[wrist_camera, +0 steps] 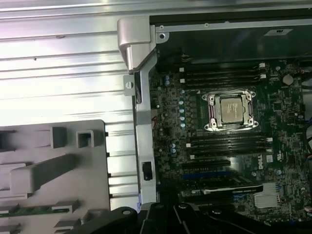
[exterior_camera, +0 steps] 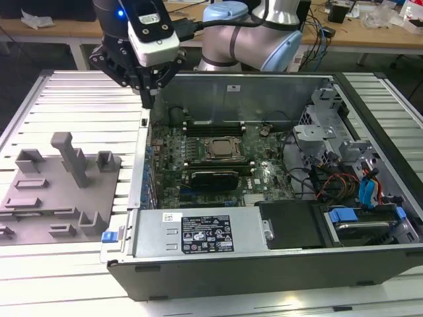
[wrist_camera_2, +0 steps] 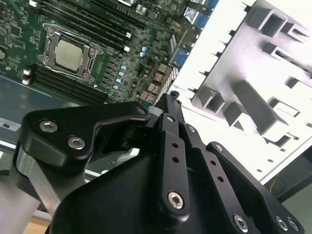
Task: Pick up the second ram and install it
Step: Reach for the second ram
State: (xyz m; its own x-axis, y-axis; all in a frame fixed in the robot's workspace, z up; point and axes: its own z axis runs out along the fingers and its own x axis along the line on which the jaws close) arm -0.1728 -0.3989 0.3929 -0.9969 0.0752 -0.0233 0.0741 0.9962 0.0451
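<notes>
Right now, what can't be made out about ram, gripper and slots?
1. second ram: first wrist view, green strip in the gray fixture, cut off by the frame edge.
2. gripper: exterior view, contact with the case wall unclear, tip overlaps it.
3. memory slots: exterior view, too small to tell which are filled.

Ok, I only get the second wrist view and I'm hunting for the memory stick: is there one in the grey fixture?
Observer: Yes, the first wrist view shows a thin green strip, apparently the second ram, lying in a slot of the grey fixture.
Operator: And where is the claw relative to the case?
Observer: In the exterior view the claw hangs above the case wall on the exterior view's left, near the corner away from the camera.
</notes>
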